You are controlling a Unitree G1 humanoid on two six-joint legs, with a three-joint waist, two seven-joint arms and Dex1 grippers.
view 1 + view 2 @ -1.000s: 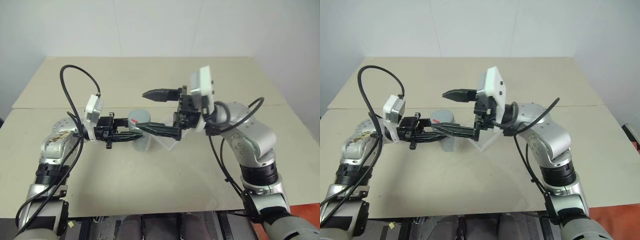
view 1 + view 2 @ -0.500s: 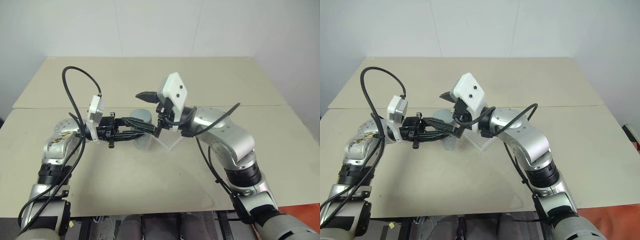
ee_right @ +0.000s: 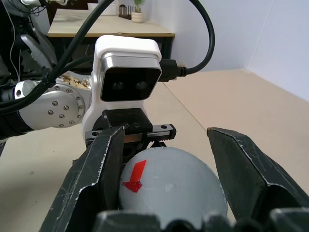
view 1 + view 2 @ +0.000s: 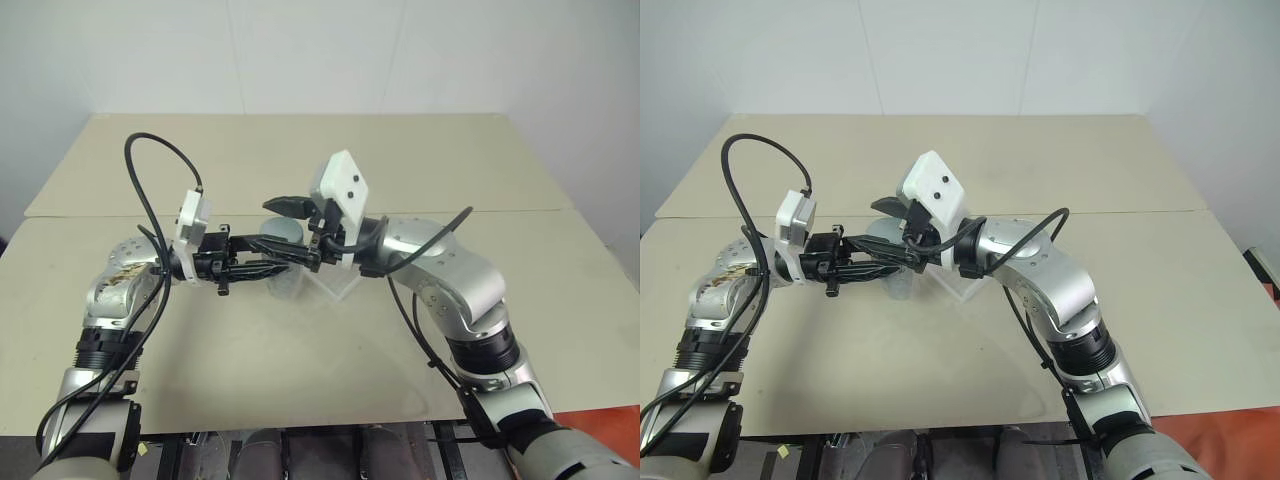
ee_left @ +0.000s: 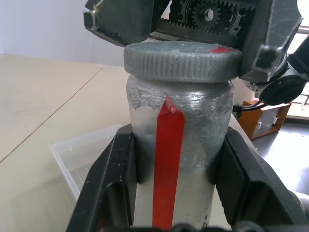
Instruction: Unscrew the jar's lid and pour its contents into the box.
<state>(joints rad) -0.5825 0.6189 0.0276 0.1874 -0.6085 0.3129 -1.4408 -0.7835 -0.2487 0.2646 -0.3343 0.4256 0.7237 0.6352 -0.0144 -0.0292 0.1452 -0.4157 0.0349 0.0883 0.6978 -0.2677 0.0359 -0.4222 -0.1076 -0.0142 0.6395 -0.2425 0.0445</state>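
My left gripper (image 4: 272,268) is shut on the jar (image 5: 198,125), a silvery cylinder with a red vertical stripe, and holds it upright just above the table. The grey ribbed lid (image 5: 183,60) with its small red mark sits on the jar. From the opposite side my right gripper (image 4: 278,228) reaches in at a downward slant, with one finger on each side of the lid (image 3: 169,183) and pressed against its rim. The clear plastic box (image 5: 82,154) lies on the table just to the right of the jar, under my right wrist. The contents are hidden inside the jar.
The beige table (image 4: 300,370) stretches around both arms, with a seam across its middle. A black cable (image 4: 150,160) loops above my left forearm. The white camera housing (image 4: 340,190) on my right wrist stands over the box.
My right gripper has swung left and down over the jar, and its wide-open fingers have closed onto the lid. The left gripper has kept still with the jar.
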